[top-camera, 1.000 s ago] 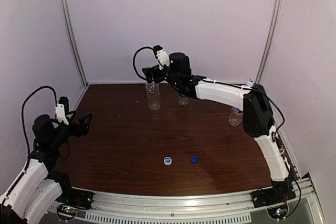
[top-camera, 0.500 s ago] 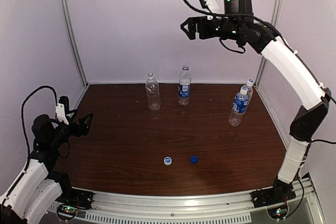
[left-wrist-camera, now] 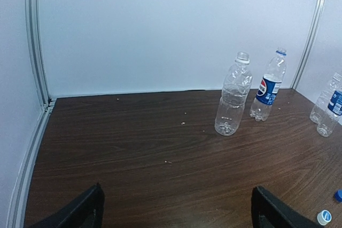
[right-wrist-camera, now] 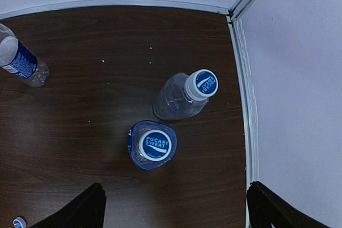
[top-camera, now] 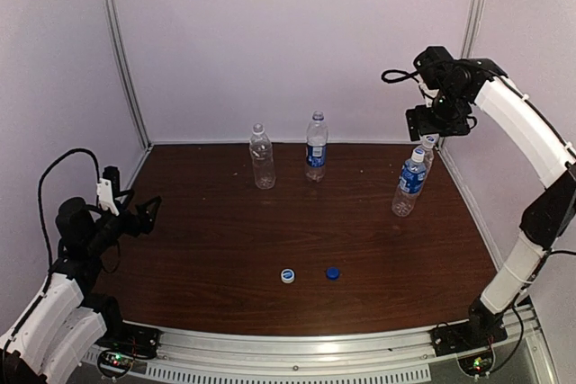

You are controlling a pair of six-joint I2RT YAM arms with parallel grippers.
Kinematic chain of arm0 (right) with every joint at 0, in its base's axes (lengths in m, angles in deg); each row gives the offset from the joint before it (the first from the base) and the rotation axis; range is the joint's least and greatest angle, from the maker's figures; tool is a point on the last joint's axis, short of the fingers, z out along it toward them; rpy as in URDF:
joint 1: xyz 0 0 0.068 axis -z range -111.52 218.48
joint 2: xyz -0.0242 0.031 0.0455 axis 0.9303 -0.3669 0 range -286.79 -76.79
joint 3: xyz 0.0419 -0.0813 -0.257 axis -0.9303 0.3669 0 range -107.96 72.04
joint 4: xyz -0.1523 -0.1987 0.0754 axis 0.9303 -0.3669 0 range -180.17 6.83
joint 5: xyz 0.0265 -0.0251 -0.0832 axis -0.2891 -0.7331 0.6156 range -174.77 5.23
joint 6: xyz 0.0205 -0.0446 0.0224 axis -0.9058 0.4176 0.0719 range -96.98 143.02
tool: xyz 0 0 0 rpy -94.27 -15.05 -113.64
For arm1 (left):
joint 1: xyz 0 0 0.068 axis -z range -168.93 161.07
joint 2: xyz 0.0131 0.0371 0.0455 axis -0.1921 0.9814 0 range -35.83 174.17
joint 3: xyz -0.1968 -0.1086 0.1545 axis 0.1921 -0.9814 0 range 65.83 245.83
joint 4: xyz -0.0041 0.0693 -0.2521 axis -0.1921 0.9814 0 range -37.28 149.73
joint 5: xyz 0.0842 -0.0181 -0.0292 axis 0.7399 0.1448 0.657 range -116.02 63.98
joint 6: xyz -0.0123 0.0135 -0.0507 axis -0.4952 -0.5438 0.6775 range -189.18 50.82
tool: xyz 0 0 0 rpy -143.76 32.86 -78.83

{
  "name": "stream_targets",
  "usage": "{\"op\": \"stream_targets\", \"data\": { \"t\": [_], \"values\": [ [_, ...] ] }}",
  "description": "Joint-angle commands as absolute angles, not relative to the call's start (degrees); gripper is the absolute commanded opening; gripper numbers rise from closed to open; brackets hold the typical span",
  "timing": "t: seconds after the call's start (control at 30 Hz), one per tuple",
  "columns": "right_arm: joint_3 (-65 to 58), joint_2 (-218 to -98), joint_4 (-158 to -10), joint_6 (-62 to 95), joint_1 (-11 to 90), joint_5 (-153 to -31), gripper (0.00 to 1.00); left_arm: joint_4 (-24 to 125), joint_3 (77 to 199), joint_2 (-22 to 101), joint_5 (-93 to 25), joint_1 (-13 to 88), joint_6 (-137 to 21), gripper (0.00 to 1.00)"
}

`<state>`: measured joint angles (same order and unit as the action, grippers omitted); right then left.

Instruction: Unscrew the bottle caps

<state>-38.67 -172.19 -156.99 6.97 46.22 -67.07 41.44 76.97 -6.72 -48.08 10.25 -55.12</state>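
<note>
- The right gripper (top-camera: 436, 125) hangs with its fingers spread wide over two capped bottles near the far right corner of the tabletop (top-camera: 207, 249). These are the blue-label bottle (top-camera: 410, 184) and, just behind it, the corner bottle (top-camera: 427, 154).
- The two stand very close together. Wide fingers coming down on the front cap (right-wrist-camera: 157, 145) could clip the rear cap (right-wrist-camera: 202, 84) and tip its bottle toward the side wall.
- The left gripper (top-camera: 144, 213), also spread and holding nothing, sits at the left edge, well apart. With nothing steadying the body, a twist may spin or topple the bottle instead of loosening its cap.
- The plain bottle (top-camera: 262, 157) and the Pepsi bottle (top-camera: 316, 147) stand by the far edge and look uncapped. A white loose cap (top-camera: 288, 275) and a blue loose cap (top-camera: 333, 272) lie near the front edge.
- Half a second ago the right arm was high by the back wall, and a second ago it was over the plain bottle. Now it is low above the right-hand pair. The left arm, bottles and loose caps are unchanged.
</note>
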Motion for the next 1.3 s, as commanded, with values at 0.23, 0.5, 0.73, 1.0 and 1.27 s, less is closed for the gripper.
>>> {"op": "stream_targets", "data": {
  "t": [0.23,0.5,0.73,1.0,1.27],
  "values": [
    [-32.5,-176.22,-152.75,8.1,52.62,-79.53,0.88,38.62,76.03,-7.17,-49.17,9.9,-55.11,0.97],
    [-31.57,-179.16,-150.35,8.63,52.93,-81.66,0.67,38.4,75.93,-7.17,-49.48,9.87,-55.16,0.98],
    [-30.81,-180.07,-150.03,8.81,53.07,-79.69,0.59,38.49,75.94,-7.35,-49.31,9.84,-55.12,0.97],
    [-30.91,-181.18,-150.19,9.68,53.12,-80.13,0.3,38.7,76.02,-7.96,-49.35,9.84,-55.37,0.97],
    [-33.99,-178.24,-154.5,12.05,50.57,-89.93,0.0,37.59,77.05,-8.32,-54.22,9.89,-57.67,0.98]
  ]
}}
